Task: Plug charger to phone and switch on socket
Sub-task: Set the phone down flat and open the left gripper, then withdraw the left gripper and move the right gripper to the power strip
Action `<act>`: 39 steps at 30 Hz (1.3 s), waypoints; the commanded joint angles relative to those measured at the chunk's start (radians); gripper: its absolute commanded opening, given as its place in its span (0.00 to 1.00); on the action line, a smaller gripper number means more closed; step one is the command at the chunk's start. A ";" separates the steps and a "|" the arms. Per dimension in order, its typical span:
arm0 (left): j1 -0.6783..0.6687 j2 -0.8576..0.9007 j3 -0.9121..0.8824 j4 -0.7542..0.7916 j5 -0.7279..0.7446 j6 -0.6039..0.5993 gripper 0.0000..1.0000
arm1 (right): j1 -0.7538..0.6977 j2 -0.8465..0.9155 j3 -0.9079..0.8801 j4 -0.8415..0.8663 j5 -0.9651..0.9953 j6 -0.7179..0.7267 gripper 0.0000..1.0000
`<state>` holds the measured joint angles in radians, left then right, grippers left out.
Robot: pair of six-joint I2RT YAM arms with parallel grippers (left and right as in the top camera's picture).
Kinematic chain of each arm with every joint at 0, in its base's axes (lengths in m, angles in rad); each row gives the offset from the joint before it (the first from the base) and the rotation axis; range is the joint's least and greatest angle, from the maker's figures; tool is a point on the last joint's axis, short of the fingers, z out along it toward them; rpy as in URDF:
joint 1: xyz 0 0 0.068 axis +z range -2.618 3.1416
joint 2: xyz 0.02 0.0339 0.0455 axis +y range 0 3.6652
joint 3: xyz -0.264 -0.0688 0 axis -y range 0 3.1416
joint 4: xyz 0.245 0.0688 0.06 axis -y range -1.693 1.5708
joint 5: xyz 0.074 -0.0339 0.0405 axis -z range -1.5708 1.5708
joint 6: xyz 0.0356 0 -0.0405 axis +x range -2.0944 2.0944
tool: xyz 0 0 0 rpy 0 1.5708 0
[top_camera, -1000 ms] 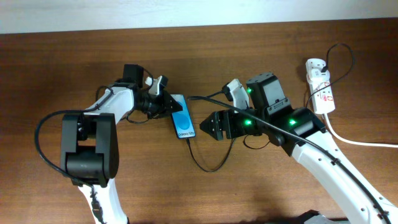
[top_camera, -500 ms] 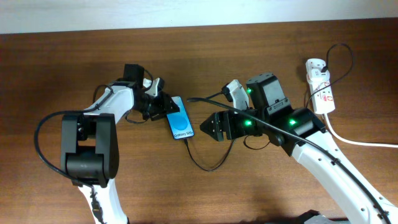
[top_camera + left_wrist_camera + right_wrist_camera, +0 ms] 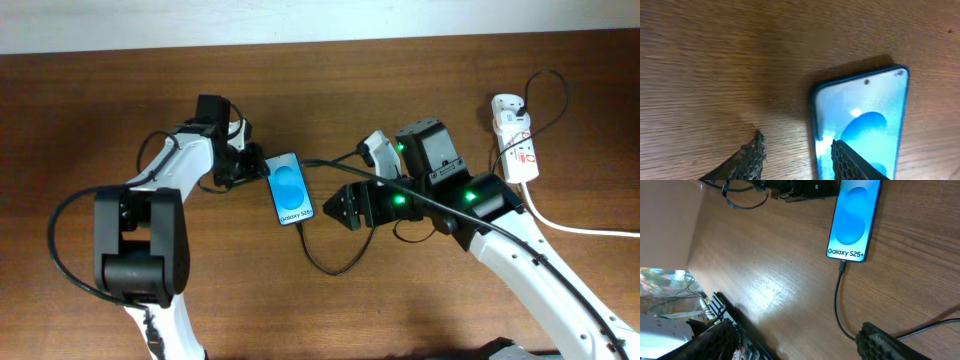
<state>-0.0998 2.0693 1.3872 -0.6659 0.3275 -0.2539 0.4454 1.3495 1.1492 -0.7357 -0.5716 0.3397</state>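
Note:
The phone [image 3: 289, 189] lies flat on the table, blue screen up, with its text strip at the near end. The thin black charger cable [image 3: 330, 268] is plugged into that end and loops toward the right arm. My left gripper [image 3: 250, 165] is open at the phone's far left corner. In the left wrist view [image 3: 797, 160] one finger [image 3: 850, 162] is over the phone's screen [image 3: 865, 110] and the other over bare wood. My right gripper [image 3: 340, 205] is open and empty, right of the phone. The right wrist view shows the phone [image 3: 852, 217] and the plug tip [image 3: 841, 266]. The white socket [image 3: 518, 148] lies far right.
The socket's thick white cord [image 3: 570, 225] runs off the right edge. A black plug head [image 3: 507, 103] sits in the socket's far end. The right arm's body [image 3: 450, 190] lies over part of the cable. The table's front edge shows in the right wrist view [image 3: 715, 300].
My left gripper has moved left and is opening at the phone's corner. The phone is in about the same place. The right arm has hardly moved.

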 commanded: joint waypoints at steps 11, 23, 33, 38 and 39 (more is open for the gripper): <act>0.006 -0.673 -0.027 -0.092 -0.152 0.016 0.53 | -0.007 0.005 0.021 -0.010 0.028 -0.048 0.81; 0.006 -1.052 -0.027 -0.268 -0.153 0.016 0.94 | -0.008 0.005 0.021 -0.014 0.140 -0.057 0.81; 0.006 -1.046 -0.027 -0.298 -0.153 0.016 0.99 | -0.174 0.003 0.196 -0.275 0.269 -0.079 0.81; 0.006 -1.046 -0.027 -0.298 -0.153 0.016 0.99 | -0.449 0.003 0.300 -0.372 0.297 -0.100 0.81; 0.006 -1.046 -0.027 -0.298 -0.153 0.016 0.99 | -0.503 0.003 0.301 -0.372 0.297 -0.100 0.81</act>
<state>-0.0986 1.0229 1.3590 -0.9649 0.1822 -0.2440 0.0410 1.3586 1.4193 -1.1015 -0.3023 0.2527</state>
